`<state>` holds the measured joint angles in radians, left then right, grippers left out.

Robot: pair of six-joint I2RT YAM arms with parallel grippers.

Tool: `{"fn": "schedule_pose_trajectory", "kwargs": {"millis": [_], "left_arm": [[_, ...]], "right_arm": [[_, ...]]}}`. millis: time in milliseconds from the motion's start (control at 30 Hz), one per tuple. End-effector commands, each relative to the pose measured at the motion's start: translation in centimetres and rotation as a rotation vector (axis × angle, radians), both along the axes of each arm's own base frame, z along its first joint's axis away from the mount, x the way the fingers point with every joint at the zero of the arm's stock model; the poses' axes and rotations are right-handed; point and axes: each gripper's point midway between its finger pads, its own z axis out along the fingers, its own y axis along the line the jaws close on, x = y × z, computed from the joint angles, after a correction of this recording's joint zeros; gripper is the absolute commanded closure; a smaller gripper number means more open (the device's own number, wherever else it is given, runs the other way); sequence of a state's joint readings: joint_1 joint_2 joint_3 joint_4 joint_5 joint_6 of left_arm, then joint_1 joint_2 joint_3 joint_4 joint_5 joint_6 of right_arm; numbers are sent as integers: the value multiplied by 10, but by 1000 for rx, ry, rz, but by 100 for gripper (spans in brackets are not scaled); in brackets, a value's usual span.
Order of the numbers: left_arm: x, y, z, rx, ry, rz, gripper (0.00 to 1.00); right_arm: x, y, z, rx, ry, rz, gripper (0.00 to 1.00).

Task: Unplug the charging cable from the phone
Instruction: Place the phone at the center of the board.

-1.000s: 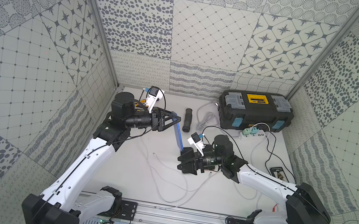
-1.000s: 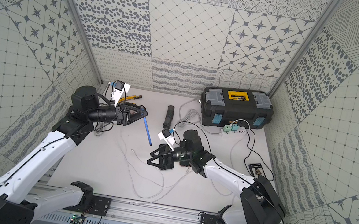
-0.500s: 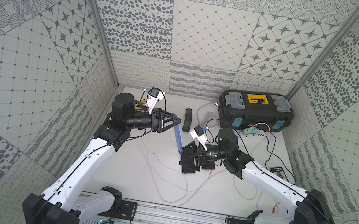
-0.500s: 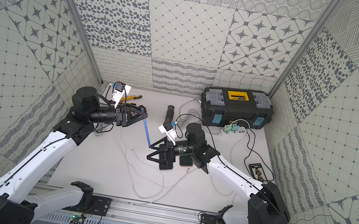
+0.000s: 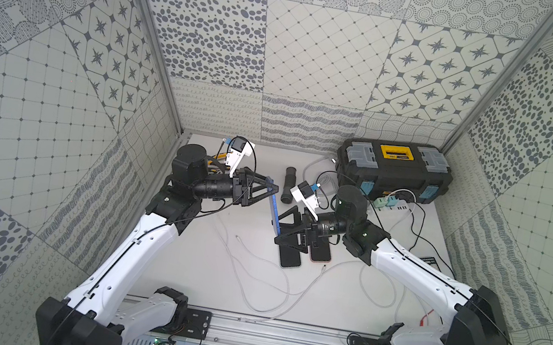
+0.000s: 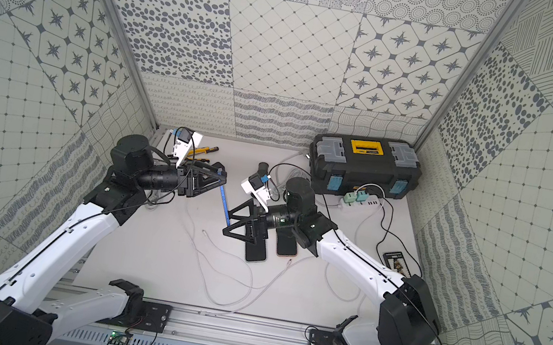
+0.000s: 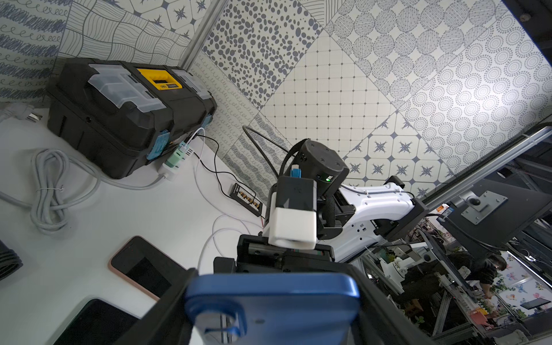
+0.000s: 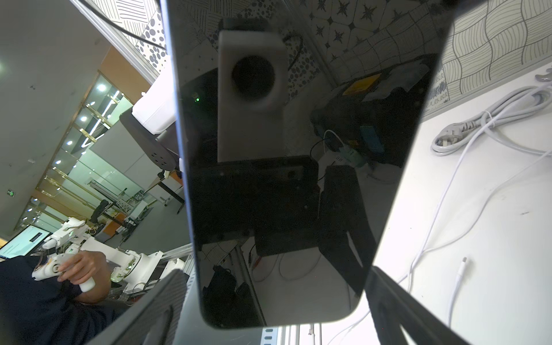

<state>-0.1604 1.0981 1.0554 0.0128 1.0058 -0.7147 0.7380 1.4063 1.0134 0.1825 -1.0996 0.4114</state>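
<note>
A blue phone (image 5: 273,207) (image 6: 224,206) hangs tilted above the table, and my left gripper (image 5: 271,190) (image 6: 223,176) is shut on its upper end. The left wrist view shows the phone's blue back (image 7: 271,307) clamped in my left gripper (image 7: 271,298). My right gripper (image 5: 278,230) (image 6: 226,223) (image 8: 277,313) is open, with one finger on each side of the phone's lower end and a gap to both. The dark screen (image 8: 283,179) fills the right wrist view. The white charging cable (image 5: 249,282) lies on the table. Its plug end (image 5: 237,237) (image 8: 463,264) is free, apart from the phone.
A black phone (image 5: 291,257) and a pink-edged phone (image 5: 320,253) lie flat under my right gripper. At the back right stand a black toolbox (image 5: 395,170) and a power strip (image 5: 391,204) with chargers. Also at the back lie a black cylinder (image 5: 288,185) and a coiled grey cord (image 5: 323,179).
My right gripper has opened wider and moved up to the phone's lower end. My left gripper still holds the phone in about the same place.
</note>
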Motion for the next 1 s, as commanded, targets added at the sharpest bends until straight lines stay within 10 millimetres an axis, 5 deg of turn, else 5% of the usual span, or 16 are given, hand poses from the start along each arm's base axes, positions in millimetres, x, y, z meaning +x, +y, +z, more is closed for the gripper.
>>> {"fn": "schedule_pose_trajectory", "kwargs": {"millis": [0,967], "left_arm": [[-10,-3,20,-29,-103,-52,95],[-17,-5,15,-37,-110,-102,96]], "right_arm": [[3,2,17,42,-36,11,3],[9,10,28,113,-41,20,5]]}}
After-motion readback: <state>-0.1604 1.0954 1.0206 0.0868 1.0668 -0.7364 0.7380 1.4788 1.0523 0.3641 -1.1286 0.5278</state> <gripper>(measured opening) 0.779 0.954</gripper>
